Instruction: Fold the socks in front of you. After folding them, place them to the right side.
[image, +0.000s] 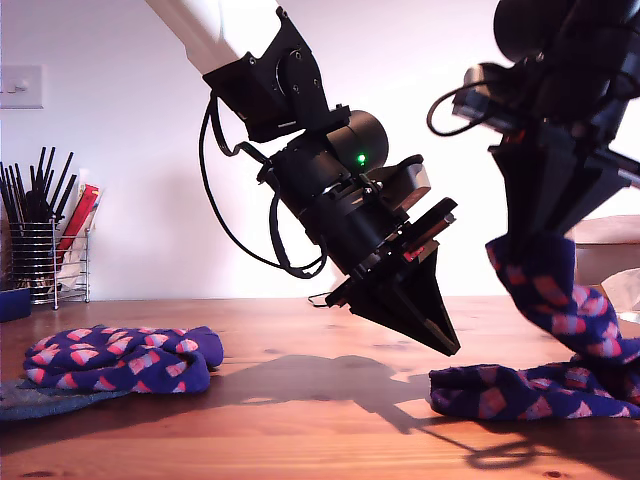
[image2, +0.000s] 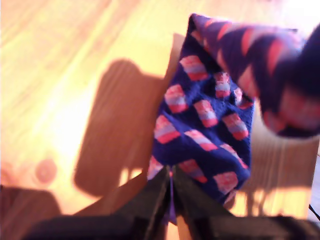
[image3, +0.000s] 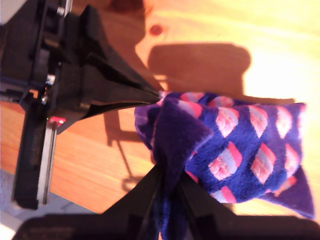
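A navy-purple sock (image: 520, 388) with red-pink checks lies at the exterior view's right. One end of it is pulled up off the wooden table (image: 300, 400). My second gripper (image: 530, 242) is shut on that raised end (image3: 167, 172). My first gripper (image: 450, 345) hangs tilted over the middle of the table. Its fingers are closed to a point at the sock's other end (image2: 170, 172), and its tip (image3: 157, 94) is just above the sock's (image3: 240, 145) edge. The same sock (image2: 205, 125) spreads out before it. A second checked sock (image: 120, 358) lies folded at the exterior view's left.
A plain grey-blue sock (image: 40, 400) lies under the folded one at the exterior view's left. Behind it stands a wire holder (image: 45, 250) of chopsticks and a blue object (image: 12, 303). A pale box (image: 605, 245) sits at the exterior view's right.
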